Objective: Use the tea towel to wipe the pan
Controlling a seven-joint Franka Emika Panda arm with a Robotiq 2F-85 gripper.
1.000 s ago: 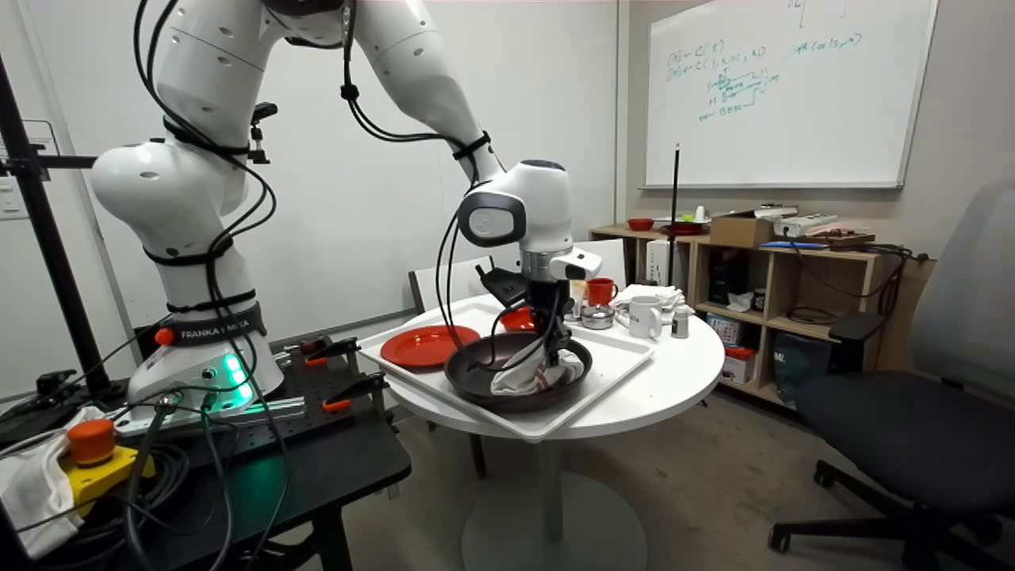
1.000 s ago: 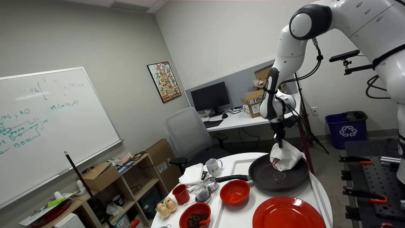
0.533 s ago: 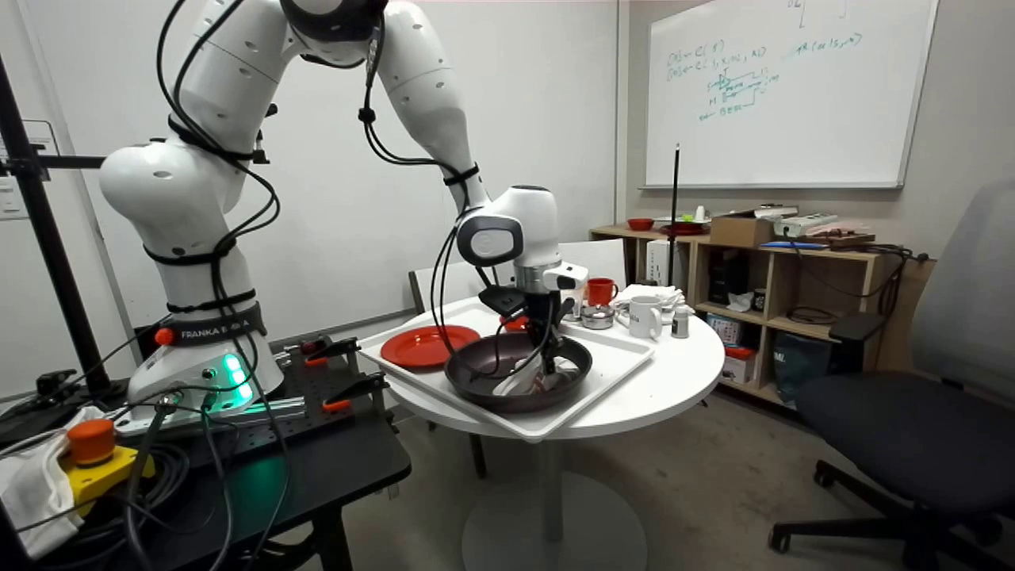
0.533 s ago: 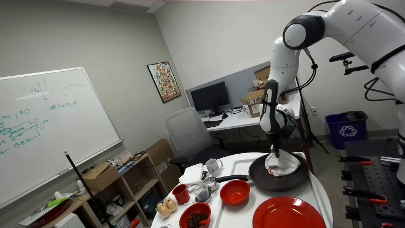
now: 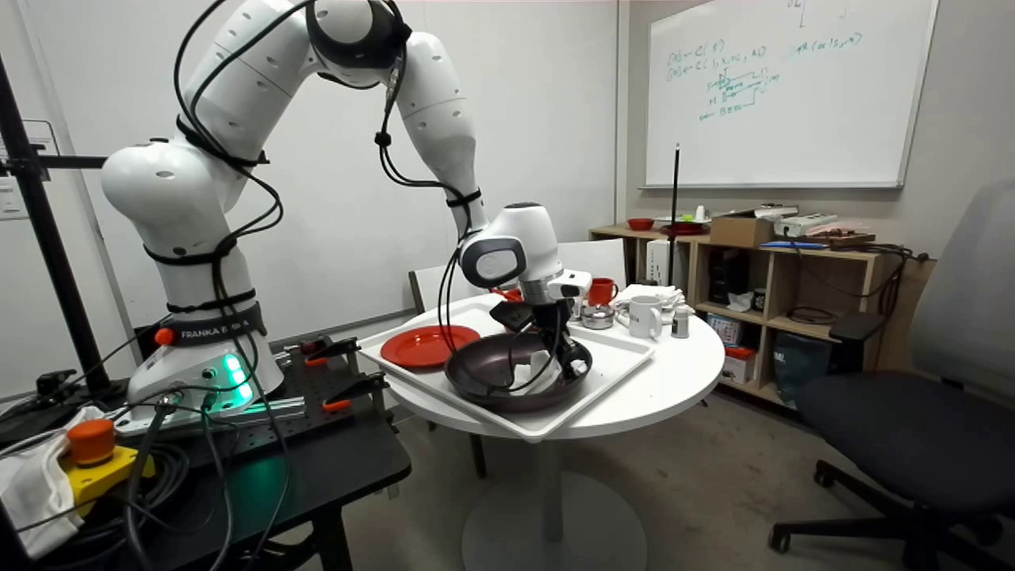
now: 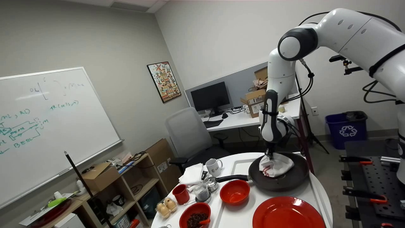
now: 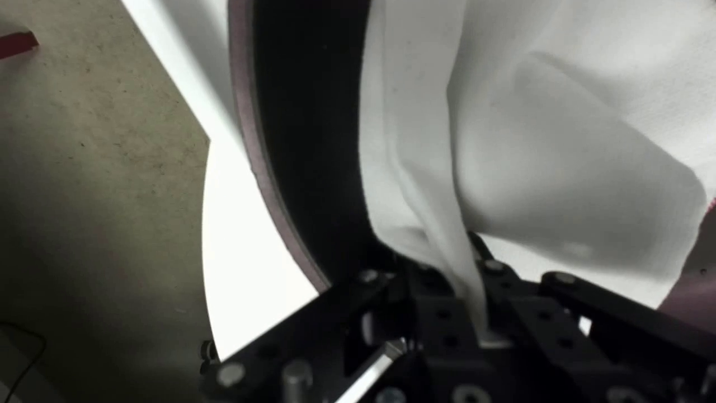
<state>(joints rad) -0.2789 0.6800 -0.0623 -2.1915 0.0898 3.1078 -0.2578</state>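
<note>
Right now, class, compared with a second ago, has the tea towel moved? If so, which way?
Yes: in an exterior view, the tea towel has moved leftward and lower in the picture, toward the handle of the frying pan, which stayed put.

In an exterior view, your gripper [image 5: 571,367] touches the tea towel [image 5: 544,381] inside the pan [image 5: 481,363], near the front edge of the table [image 5: 683,377]. You have a red plate [image 5: 425,347] toward its left edge, a mug [image 5: 642,319] toward its right.

White tea towel [image 6: 278,164], red-striped; dark pan [image 6: 283,183]; red plate [image 6: 288,213].
</note>
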